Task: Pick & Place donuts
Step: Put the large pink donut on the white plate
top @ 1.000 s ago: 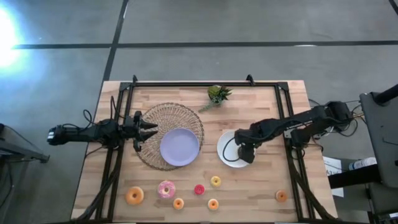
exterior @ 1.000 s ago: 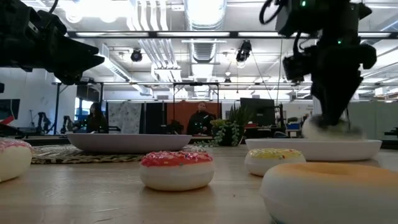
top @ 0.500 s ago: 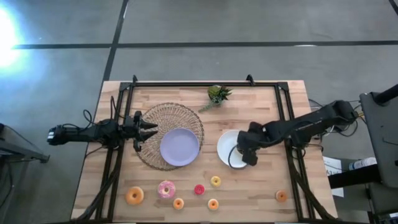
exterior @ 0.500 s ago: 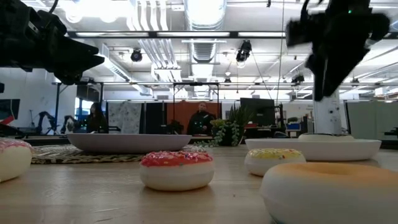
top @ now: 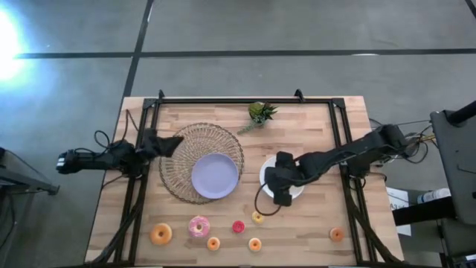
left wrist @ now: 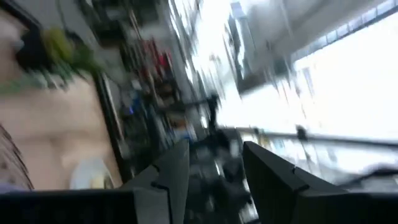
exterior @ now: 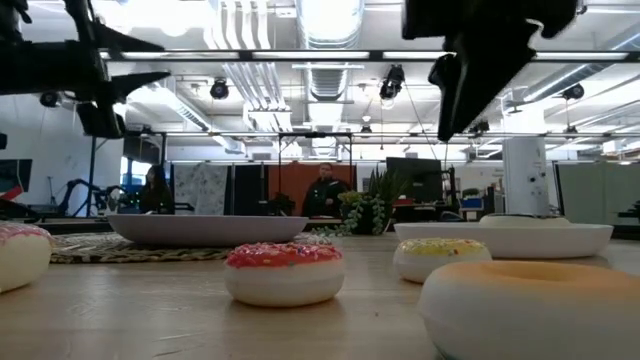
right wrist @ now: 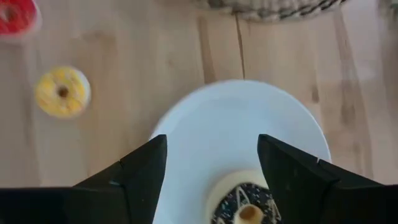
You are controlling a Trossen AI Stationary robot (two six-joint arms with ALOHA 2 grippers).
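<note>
Several toy donuts lie on the table's near part: a big orange one, a pink-sprinkled one, a red one, a yellow one and small orange ones. A chocolate-topped donut lies flat on the white plate. My right gripper hangs open above that plate's near left rim, fingers pointing down. My left gripper is open, raised and tipped upward over the left edge of the woven mat.
A lavender plate rests on the round woven mat. A small green plant stands near the far edge. One more orange donut sits near the right corner. Black frame rails run along the left and right sides.
My right gripper has risen from the white plate and moved toward the table's left and near edge; the chocolate donut stays on the plate. My left gripper has tipped upward and shifted a little toward the far edge.
</note>
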